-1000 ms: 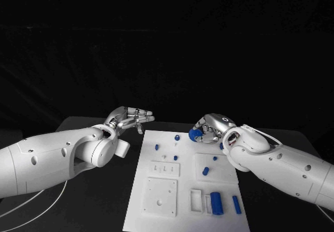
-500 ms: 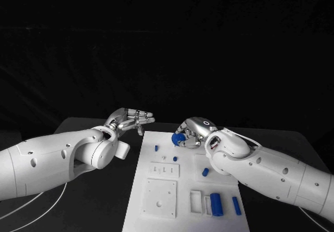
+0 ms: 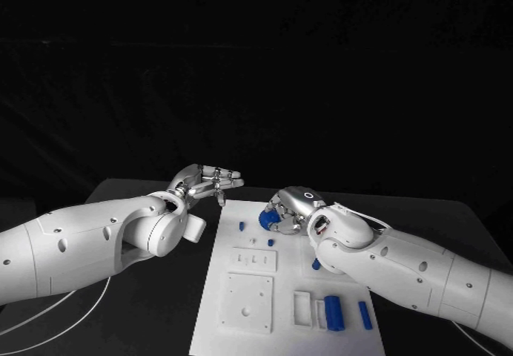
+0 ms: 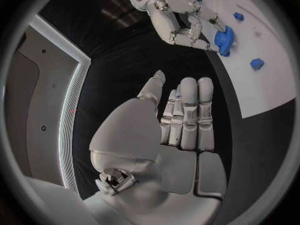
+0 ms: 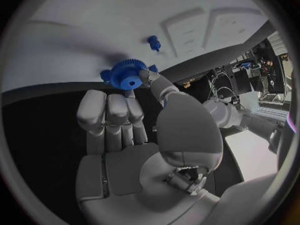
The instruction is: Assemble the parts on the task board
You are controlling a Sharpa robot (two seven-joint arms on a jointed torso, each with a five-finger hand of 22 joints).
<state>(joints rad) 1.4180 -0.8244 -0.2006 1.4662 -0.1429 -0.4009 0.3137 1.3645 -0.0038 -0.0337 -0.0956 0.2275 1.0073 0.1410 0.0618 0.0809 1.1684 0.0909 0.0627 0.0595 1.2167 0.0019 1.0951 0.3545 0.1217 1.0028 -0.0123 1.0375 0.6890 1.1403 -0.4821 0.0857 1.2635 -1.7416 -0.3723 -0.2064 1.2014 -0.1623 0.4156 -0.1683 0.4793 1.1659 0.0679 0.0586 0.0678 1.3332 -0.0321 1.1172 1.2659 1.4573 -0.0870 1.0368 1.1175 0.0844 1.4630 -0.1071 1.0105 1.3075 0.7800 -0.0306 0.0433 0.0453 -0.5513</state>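
The white task board (image 3: 248, 304) lies in the middle of the black table. My right hand (image 3: 287, 210) hangs low over the board's far part and pinches a blue gear (image 3: 267, 220) between thumb and fingers; the right wrist view shows the gear (image 5: 128, 76) at the fingertips, just above the board (image 5: 81, 25) and near a small blue peg (image 5: 153, 42). My left hand (image 3: 210, 180) hovers beside the board's far left corner, fingers stretched out and holding nothing. In the left wrist view the left hand (image 4: 181, 122) faces the right hand (image 4: 178, 17) and its gear (image 4: 223, 37).
Small blue pegs (image 3: 242, 226) (image 3: 270, 242) stand on the board left of the right hand, and another blue piece (image 3: 316, 263) lies by the right forearm. A blue cylinder (image 3: 331, 311) and a blue bar (image 3: 365, 314) lie at the near right, next to white slots (image 3: 302, 308).
My right hand has carried the blue gear leftward, toward the small pegs on the board's far left. The left hand has barely moved.
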